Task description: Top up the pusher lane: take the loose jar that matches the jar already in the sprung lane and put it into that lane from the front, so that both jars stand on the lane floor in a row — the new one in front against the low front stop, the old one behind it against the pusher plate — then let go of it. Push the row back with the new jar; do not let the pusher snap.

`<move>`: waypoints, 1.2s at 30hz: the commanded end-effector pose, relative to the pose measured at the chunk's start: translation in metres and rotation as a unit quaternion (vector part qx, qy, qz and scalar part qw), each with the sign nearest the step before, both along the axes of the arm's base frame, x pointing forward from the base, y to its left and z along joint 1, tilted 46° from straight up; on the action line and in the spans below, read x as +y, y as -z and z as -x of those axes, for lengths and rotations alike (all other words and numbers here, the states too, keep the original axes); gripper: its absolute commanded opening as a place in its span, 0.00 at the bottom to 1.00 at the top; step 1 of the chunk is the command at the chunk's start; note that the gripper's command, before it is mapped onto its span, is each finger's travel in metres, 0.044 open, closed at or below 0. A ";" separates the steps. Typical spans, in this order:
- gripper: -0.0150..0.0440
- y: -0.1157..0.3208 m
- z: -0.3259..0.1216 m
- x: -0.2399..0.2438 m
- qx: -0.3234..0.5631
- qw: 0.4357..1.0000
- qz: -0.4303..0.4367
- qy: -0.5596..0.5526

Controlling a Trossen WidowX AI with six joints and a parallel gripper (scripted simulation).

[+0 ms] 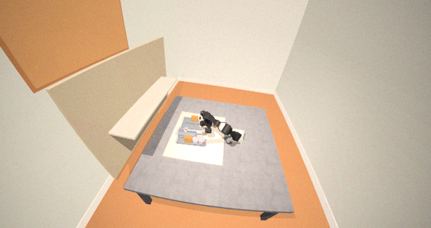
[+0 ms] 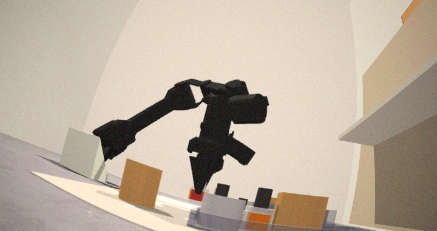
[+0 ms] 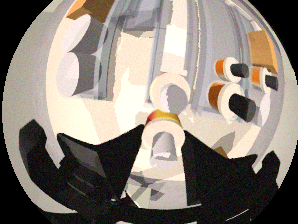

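Note:
My gripper is shut on a jar with a red and yellow label, a white shoulder and a grey cap. It holds the jar upright and low at the front of the middle, sprung lane. In the wrist view the lane jar, with the same white shoulder and grey cap, stands in the lane right beyond the held jar. A white strip lies behind it. The lane jar's label, the pusher plate, the front stop and the held jar's base are hidden or too small to tell.
Orange-labelled jars with black caps stand on the right in the wrist view, near a wooden block. Grey-white cylinders stand in the left lane. Another wooden block stands on the pale mat.

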State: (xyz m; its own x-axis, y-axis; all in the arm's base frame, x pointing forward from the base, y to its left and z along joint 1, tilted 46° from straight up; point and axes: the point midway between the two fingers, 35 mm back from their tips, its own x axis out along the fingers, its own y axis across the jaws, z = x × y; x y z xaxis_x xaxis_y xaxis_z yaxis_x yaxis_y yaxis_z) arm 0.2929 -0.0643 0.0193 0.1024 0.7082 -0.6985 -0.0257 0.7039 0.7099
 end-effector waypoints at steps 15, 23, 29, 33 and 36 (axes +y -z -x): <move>0.25 0.001 -0.008 -0.001 0.001 1.000 -0.002 0.003; 0.25 0.000 -0.011 -0.001 0.001 1.000 -0.002 0.003; 0.25 0.000 -0.013 -0.001 0.001 1.000 -0.002 0.003; 0.25 0.000 -0.014 -0.001 0.001 1.000 -0.002 0.003; 0.25 0.000 -0.016 -0.001 0.001 1.000 -0.002 0.003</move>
